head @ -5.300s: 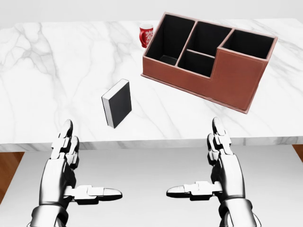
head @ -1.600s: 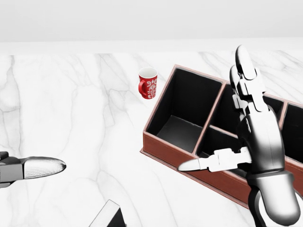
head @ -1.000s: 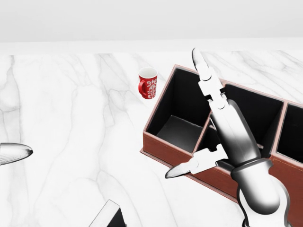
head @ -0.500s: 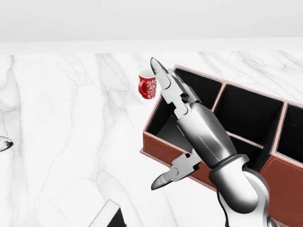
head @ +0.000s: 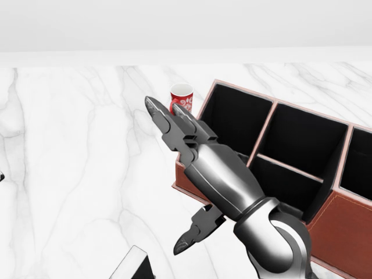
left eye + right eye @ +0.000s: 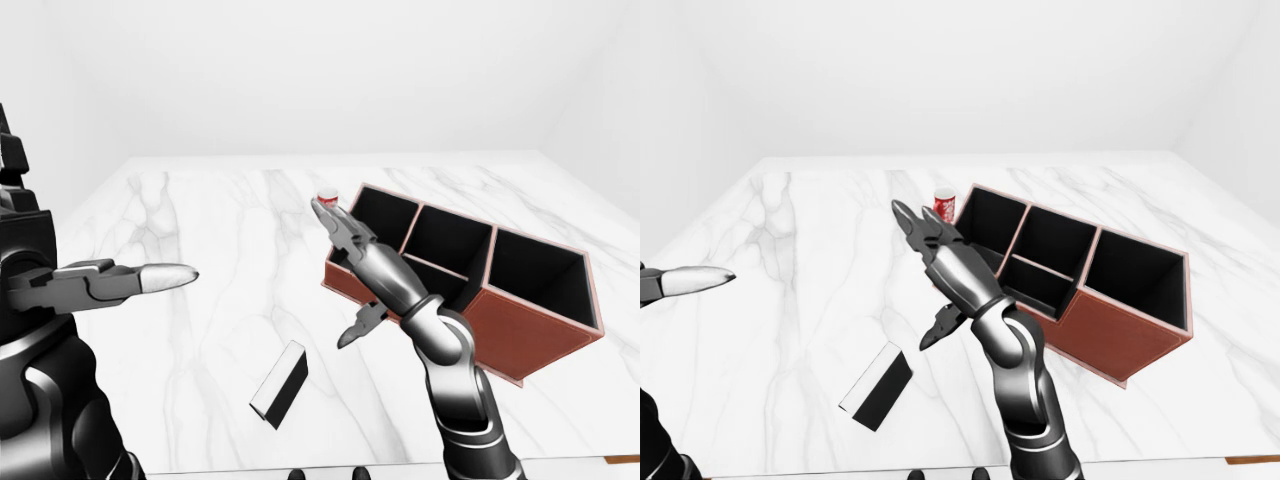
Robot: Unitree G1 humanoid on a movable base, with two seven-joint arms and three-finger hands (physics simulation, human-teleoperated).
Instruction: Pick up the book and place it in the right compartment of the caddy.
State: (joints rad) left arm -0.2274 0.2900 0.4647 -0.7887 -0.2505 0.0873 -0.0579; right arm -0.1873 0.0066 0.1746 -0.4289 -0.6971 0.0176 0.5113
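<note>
The book (image 6: 877, 387), black-covered with a white page edge, stands upright on the marble table (image 6: 790, 250), at the lower left of the right-eye view. Only its corner (image 5: 133, 263) shows in the head view. The brown caddy (image 6: 1122, 346) with black compartments stands to the right of it, and its large right compartment (image 6: 1137, 277) holds nothing. My right hand (image 6: 923, 280) hovers open above the table between book and caddy, with fingers stretched up-left and thumb pointing down. It touches nothing. My left hand (image 6: 92, 232) is raised open at the far left.
A red patterned mug (image 5: 181, 97) stands just beyond the caddy's left end, behind my right fingertips in the head view. The table's near edge (image 6: 940, 462) runs along the bottom of the eye views. A white wall rises beyond the table.
My right hand has swung left from over the caddy's compartments to past its left end, thumb lowering toward the book. The left hand has slid almost out of the head view. The book and caddy have stayed put.
</note>
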